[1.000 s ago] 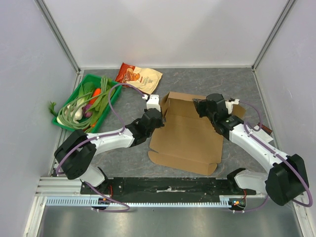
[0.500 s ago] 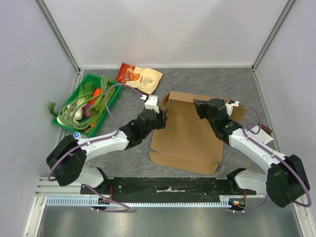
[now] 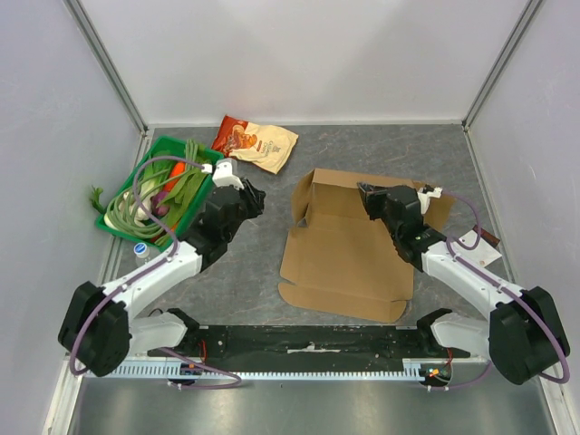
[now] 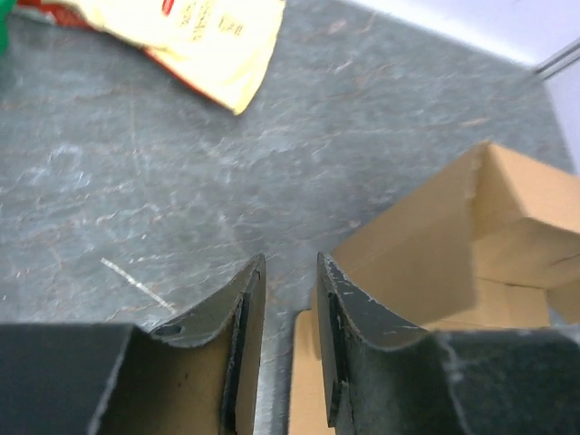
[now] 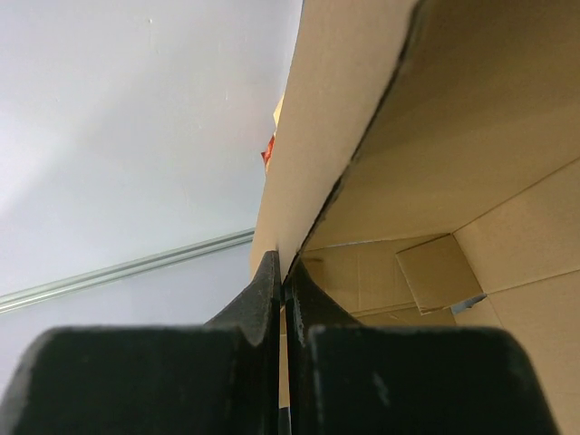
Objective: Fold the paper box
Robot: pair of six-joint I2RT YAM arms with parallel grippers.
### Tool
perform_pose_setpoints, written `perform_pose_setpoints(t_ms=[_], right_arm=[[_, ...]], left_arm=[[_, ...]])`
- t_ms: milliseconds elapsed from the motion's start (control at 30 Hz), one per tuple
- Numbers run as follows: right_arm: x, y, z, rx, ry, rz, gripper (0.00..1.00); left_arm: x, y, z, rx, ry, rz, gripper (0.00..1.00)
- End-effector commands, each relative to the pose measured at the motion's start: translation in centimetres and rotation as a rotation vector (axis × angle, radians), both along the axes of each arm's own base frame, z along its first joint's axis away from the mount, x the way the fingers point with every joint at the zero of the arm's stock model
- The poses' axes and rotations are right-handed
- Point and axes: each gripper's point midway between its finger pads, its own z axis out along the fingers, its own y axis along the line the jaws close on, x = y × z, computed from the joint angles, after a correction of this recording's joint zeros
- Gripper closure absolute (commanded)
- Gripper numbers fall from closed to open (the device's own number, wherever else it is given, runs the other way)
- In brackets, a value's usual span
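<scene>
The paper box (image 3: 344, 254) is a brown cardboard cutout lying mostly flat mid-table, with its far wall and far-left corner raised. My right gripper (image 3: 365, 192) is at the far wall and shut on its upright edge. In the right wrist view the cardboard (image 5: 453, 136) runs down between the closed jaws (image 5: 283, 263). My left gripper (image 3: 254, 199) is left of the box and apart from it, over bare table. Its jaws (image 4: 290, 263) stand a narrow gap apart with nothing between them. The box's raised corner (image 4: 435, 245) lies just ahead to the right.
A green tray (image 3: 122, 234) of vegetables (image 3: 163, 186) stands at the left. A cream-and-red snack bag (image 3: 256, 140) lies at the back and also shows in the left wrist view (image 4: 204, 36). A small blue-capped bottle (image 3: 140, 249) sits by the tray. Walls enclose three sides.
My left gripper has left the box's left edge and moved left and back toward the tray. The box's left side has settled slightly. My right gripper keeps its hold on the far wall.
</scene>
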Motion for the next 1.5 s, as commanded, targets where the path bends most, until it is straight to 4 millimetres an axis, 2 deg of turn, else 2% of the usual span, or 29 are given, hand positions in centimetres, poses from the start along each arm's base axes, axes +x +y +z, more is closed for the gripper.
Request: perform_pose_setpoints(t_ms=[0, 33, 67, 167, 200, 233, 333, 433, 633, 767, 933, 1133, 1267, 1433, 1467], right_arm=[[-1.0, -0.9, -2.6, -0.074, 0.059, 0.010, 1.00], [-1.0, -0.9, -2.5, -0.073, 0.055, 0.012, 1.00], [-1.0, -0.8, -2.4, -0.072, 0.051, 0.014, 1.00], [-1.0, -0.7, -2.5, -0.068, 0.049, 0.021, 1.00], [-1.0, -0.6, -2.5, -0.065, 0.048, 0.021, 1.00], [-1.0, -0.6, -2.6, -0.065, 0.052, 0.022, 1.00], [-1.1, -0.6, -2.6, -0.057, 0.054, 0.024, 1.00], [-1.2, -0.5, -2.7, -0.063, 0.053, 0.037, 1.00], [-1.9, -0.7, -3.4, -0.092, 0.039, 0.051, 1.00], [-2.3, -0.5, -4.3, -0.095, 0.049, 0.074, 1.00], [-2.3, -0.2, -4.5, -0.095, 0.047, 0.089, 1.00], [-2.1, 0.0, -4.1, -0.090, 0.039, 0.100, 1.00], [-2.1, 0.2, -4.2, -0.075, 0.045, 0.102, 1.00], [-2.0, 0.4, -3.8, -0.070, 0.039, 0.102, 1.00], [-1.9, 0.4, -3.8, -0.071, 0.041, 0.102, 1.00]], left_arm=[[0.5, -1.4, -1.9, -0.050, 0.085, -0.055, 0.62], [0.9, -2.4, -1.2, -0.070, 0.047, -0.096, 0.60], [1.5, -3.3, -1.9, -0.044, 0.062, -0.133, 0.57], [1.3, -6.8, -2.3, -0.018, 0.074, -0.283, 0.50], [1.3, -7.5, -3.2, -0.001, 0.078, -0.301, 0.48], [1.1, -8.6, -2.9, 0.015, 0.033, -0.337, 0.48], [1.0, -10.1, -4.5, 0.075, 0.030, -0.383, 0.45], [1.0, -10.9, -4.8, 0.119, -0.021, -0.405, 0.44], [1.4, -11.6, -4.9, 0.183, -0.090, -0.417, 0.38], [2.4, -11.4, -5.0, 0.221, -0.116, -0.384, 0.38], [3.3, -12.0, -5.0, 0.244, -0.171, -0.378, 0.46], [3.0, -13.6, -4.6, 0.263, -0.229, -0.417, 0.47], [3.7, -12.8, -4.4, 0.279, -0.215, -0.300, 0.69], [4.3, -12.2, -4.8, 0.313, -0.198, -0.165, 0.70], [4.3, -12.2, -4.9, 0.317, -0.199, -0.156, 0.66]])
